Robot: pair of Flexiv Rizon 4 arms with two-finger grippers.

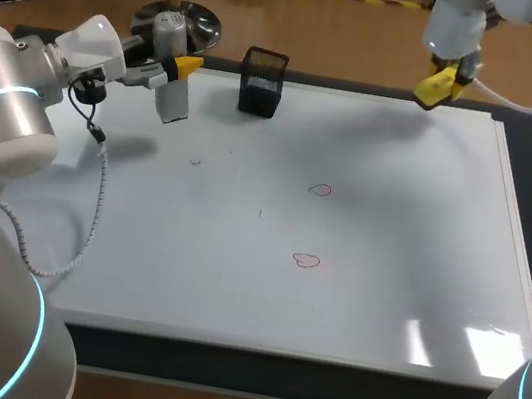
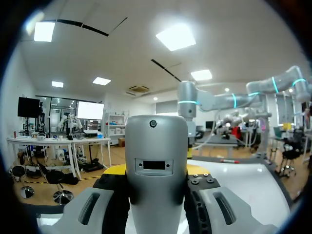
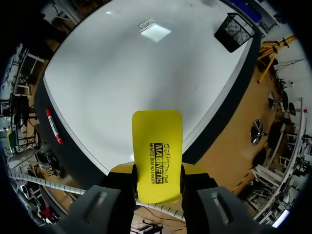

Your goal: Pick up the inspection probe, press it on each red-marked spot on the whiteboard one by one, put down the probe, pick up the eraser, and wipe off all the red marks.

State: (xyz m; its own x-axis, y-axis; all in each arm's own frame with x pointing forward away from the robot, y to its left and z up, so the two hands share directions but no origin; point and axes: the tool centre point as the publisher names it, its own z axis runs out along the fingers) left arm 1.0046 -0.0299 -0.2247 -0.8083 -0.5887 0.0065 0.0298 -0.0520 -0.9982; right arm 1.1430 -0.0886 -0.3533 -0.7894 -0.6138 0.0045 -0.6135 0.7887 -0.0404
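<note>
Left gripper clamped on inspection probe mid-body, above far-left corner of whiteboard. Probe looks rigid, smooth, slip-prone; mid-body hold suits. Right gripper pinching eraser by sides, far right; likely light, stiff. Red marks mid-board, unwiped.

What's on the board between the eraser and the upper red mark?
Nothing: the head view shows bare whiteboard between the eraser and the upper mark.
</note>
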